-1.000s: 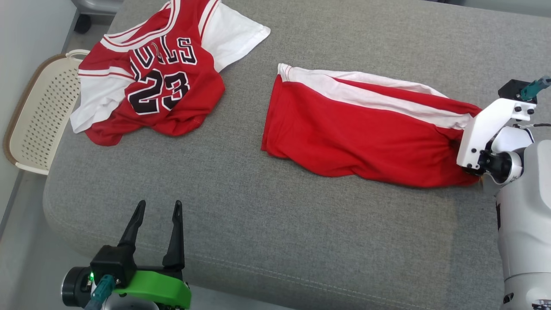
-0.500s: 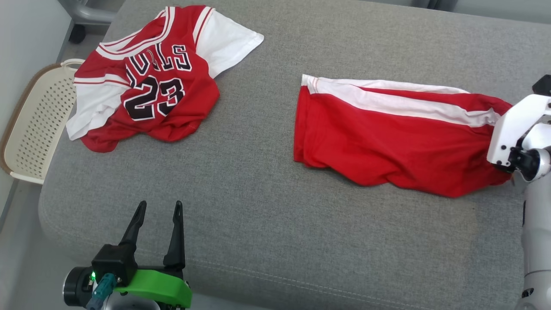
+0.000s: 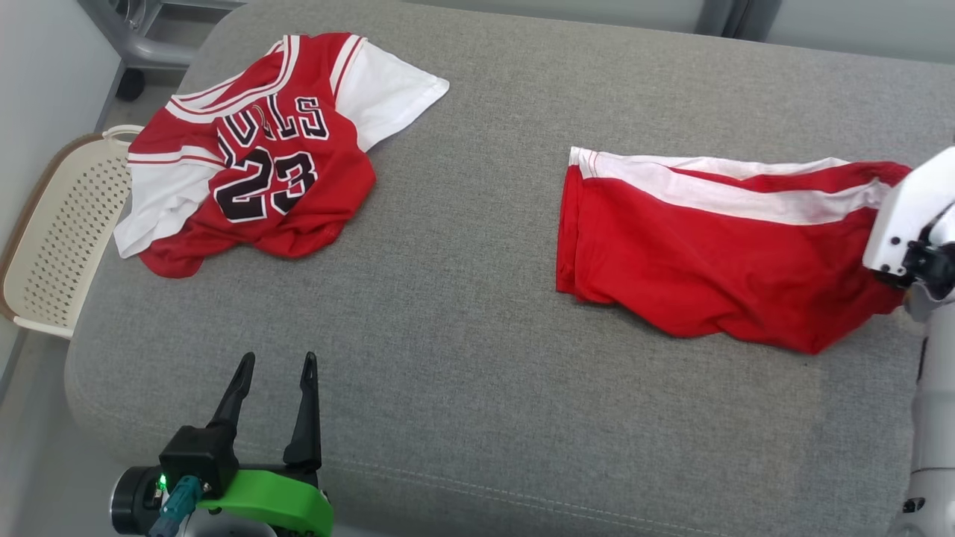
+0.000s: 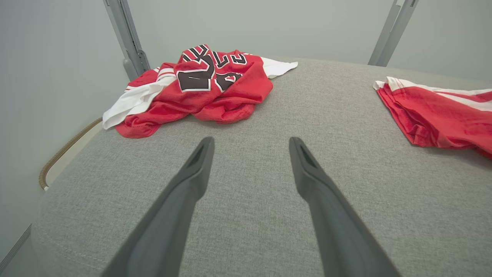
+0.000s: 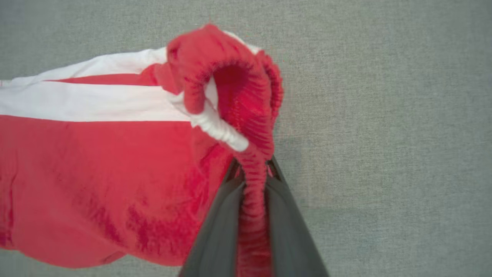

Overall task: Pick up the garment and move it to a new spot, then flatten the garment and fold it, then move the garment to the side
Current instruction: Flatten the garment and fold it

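From the head camera my white wrist bracket (image 3: 906, 216) covers the waistband end of the shorts (image 3: 709, 253); both wrist views crop them. A fold hides the first letters on the jersey (image 3: 261, 171), and the cushion (image 3: 477, 358) hides part of the basket (image 3: 60, 231)

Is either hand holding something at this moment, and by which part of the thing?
The right hand is shut on the red shorts, pinching the gathered, ribbed waistband. The left hand is open and holds nothing.

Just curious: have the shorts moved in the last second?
Yes. The shorts, pinched by the right gripper, slid rightward, away from the jersey.
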Controlling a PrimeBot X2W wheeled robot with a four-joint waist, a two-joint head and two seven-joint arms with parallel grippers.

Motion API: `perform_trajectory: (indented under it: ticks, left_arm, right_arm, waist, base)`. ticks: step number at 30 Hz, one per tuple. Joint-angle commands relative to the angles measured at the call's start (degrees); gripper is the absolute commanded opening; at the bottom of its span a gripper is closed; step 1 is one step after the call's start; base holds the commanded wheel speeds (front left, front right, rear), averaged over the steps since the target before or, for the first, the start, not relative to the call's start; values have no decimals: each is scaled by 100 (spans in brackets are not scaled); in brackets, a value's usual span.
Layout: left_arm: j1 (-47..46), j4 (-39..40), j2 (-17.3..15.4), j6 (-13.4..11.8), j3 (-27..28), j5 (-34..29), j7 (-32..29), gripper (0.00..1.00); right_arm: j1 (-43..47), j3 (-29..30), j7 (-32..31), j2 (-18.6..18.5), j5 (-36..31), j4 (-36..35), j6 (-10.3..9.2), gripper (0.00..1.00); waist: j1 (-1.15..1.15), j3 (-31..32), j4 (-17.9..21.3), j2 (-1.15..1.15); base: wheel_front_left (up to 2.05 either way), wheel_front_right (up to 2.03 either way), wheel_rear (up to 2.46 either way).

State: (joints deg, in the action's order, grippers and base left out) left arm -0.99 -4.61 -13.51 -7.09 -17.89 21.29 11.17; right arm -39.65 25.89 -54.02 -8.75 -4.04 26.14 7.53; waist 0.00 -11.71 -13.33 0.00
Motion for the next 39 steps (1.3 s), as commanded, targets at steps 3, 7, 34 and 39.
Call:
perform_trajectory:
  ticks: [3,7,34,39]
  left_arm:
    - [65,-14,-46,-33,-8,38,-2,100]
    - [76,-24,-54,-36,-26,51,0,100]
    - [-58,-381,99,138,-323,150,153,100]
    - [-96,-407,122,117,-335,159,189,100]
  right_arm:
    - [35,-262,-216,171,327,-192,-8,0]
    - [78,-628,-352,382,837,-389,-8,0]
    - [-1193,-2021,943,580,1740,2150,-5,0]
    - [-1399,-2162,1167,580,1729,2544,-4,0]
  waist:
    - [0,64,-15,0]
    - [0,121,-56,0]
    - [0,85,-713,0]
    - [0,19,-771,0]
  base:
    - [0,0,0]
    - [0,0,0]
    - [0,0,0]
    - [0,0,0]
